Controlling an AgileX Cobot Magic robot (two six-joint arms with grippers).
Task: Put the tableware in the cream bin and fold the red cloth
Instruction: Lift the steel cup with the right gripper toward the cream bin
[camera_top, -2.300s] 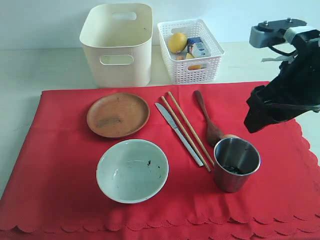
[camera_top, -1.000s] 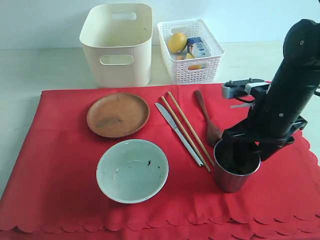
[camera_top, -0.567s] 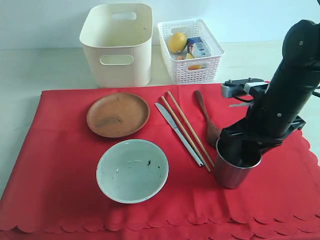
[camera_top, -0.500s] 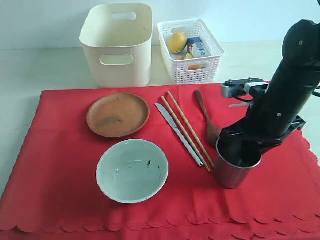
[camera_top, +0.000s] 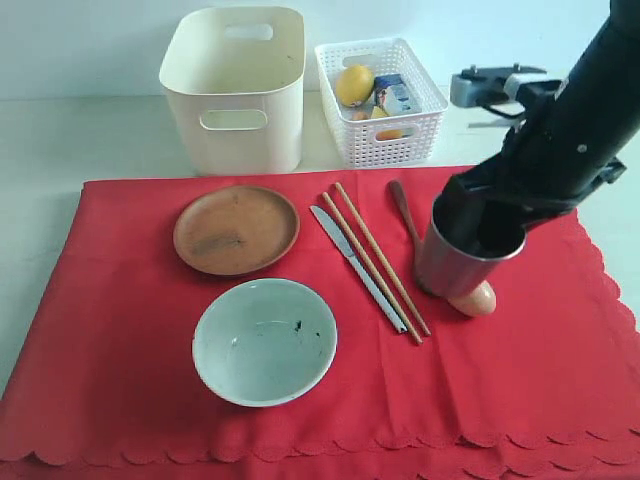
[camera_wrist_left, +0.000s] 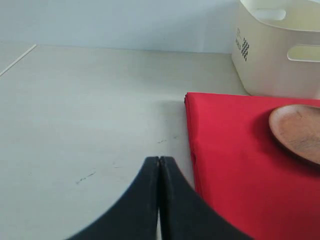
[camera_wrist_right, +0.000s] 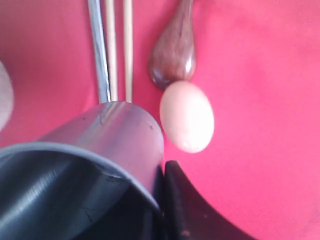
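Observation:
My right gripper (camera_top: 478, 228) (camera_wrist_right: 161, 172) is shut on the rim of the steel cup (camera_top: 455, 262) (camera_wrist_right: 107, 140), holding it tilted above the red cloth (camera_top: 120, 330). An egg (camera_top: 472, 300) (camera_wrist_right: 187, 116) lies on the cloth beside the cup, by the dark wooden spoon (camera_top: 402, 205) (camera_wrist_right: 175, 55). Brown plate (camera_top: 236, 229) (camera_wrist_left: 297, 131), pale bowl (camera_top: 264, 341), knife (camera_top: 355, 265) and chopsticks (camera_top: 375, 260) rest on the cloth. The cream bin (camera_top: 235, 88) (camera_wrist_left: 277, 47) stands behind. My left gripper (camera_wrist_left: 159, 161) is shut and empty over bare table, left of the cloth's edge (camera_wrist_left: 192, 145).
A white lattice basket (camera_top: 380, 100) with a lemon (camera_top: 354, 84) and a milk carton (camera_top: 392, 94) stands right of the cream bin. Pale tabletop (camera_wrist_left: 90, 110) surrounds the cloth.
My right gripper closed on the cup's rim and lifted it up and back, tilting it. An egg that was behind the cup now shows on the cloth.

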